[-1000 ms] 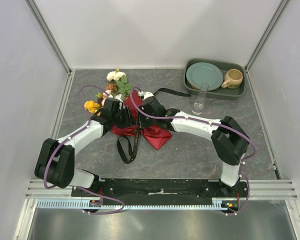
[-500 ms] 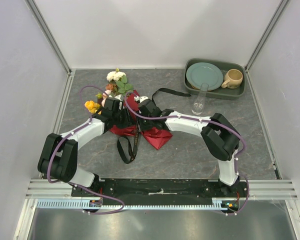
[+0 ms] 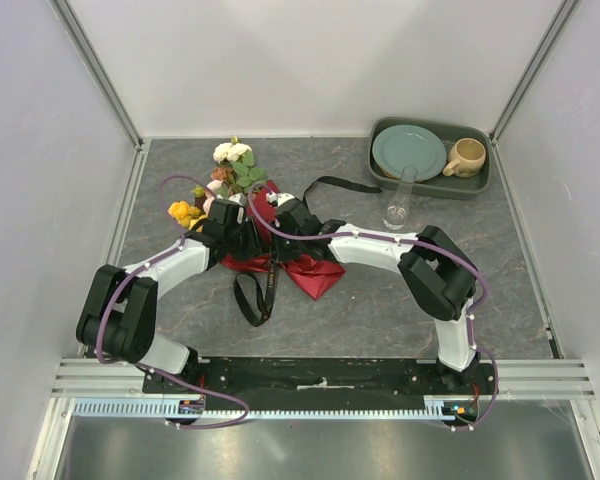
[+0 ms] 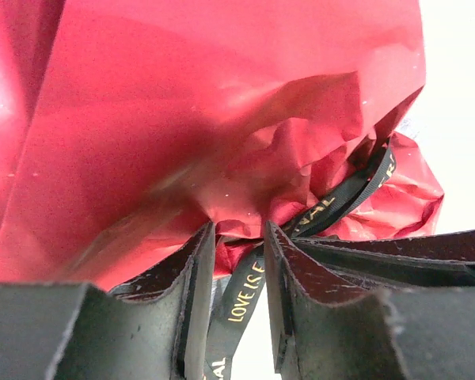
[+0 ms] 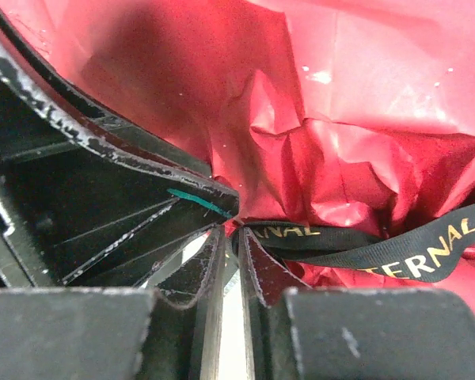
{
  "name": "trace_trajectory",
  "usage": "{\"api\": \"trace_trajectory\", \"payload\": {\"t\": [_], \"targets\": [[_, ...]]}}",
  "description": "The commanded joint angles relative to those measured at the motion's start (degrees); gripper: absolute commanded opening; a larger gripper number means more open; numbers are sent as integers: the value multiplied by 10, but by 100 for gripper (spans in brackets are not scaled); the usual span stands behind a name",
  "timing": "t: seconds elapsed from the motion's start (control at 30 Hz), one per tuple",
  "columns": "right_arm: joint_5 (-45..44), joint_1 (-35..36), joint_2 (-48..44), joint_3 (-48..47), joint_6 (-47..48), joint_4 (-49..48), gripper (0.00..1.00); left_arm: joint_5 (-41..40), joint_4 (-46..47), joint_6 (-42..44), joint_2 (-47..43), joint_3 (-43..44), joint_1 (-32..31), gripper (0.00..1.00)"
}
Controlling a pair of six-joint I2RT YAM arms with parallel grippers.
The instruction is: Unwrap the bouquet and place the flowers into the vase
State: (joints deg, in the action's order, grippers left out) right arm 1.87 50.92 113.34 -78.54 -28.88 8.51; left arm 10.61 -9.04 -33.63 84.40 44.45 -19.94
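Top external view puts the bouquet on the table left of centre. Its dark red wrapping paper spreads toward me, the flowers point at the far wall, and both arms meet over its tied neck. A loop of the black ribbon trails off the paper onto the table on my side. The vase stands upright to the right of the bouquet and apart from it. It is just in front of the green tray, which carries a plate and a beige mug.

On the left wrist camera I see the left hand with a finger on either side of the gathered paper and the gold-lettered ribbon. As far as I can judge, it is clamped on the bouquet's neck. On the right wrist camera the right hand has its fingers nearly together, with the ribbon's black band meeting their tips. I cannot tell whether the ribbon is actually pinched.
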Motion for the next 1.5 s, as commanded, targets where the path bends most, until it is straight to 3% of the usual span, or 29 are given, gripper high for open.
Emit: {"api": "trace_trajectory", "payload": {"t": [0.0, 0.53, 0.93, 1.03, 1.13, 1.47], "targets": [[16, 4, -2, 5, -22, -53, 18, 6, 24, -17, 8, -9, 3, 38], [25, 4, 16, 11, -30, -67, 20, 5, 24, -15, 9, -10, 3, 38], [-29, 16, 38, 0, 12, -29, 26, 0, 24, -15, 20, -10, 4, 38], [-29, 23, 41, -6, 12, -25, 17, -3, 24, -16, 23, -9, 4, 38], [-20, 23, 14, 3, 1, -33, 0, -6, 24, -15, 28, -7, 4, 38], [23, 23, -87, 25, -54, -51, 0, -20, 26, -18, 53, -2, 10, 38]]}}
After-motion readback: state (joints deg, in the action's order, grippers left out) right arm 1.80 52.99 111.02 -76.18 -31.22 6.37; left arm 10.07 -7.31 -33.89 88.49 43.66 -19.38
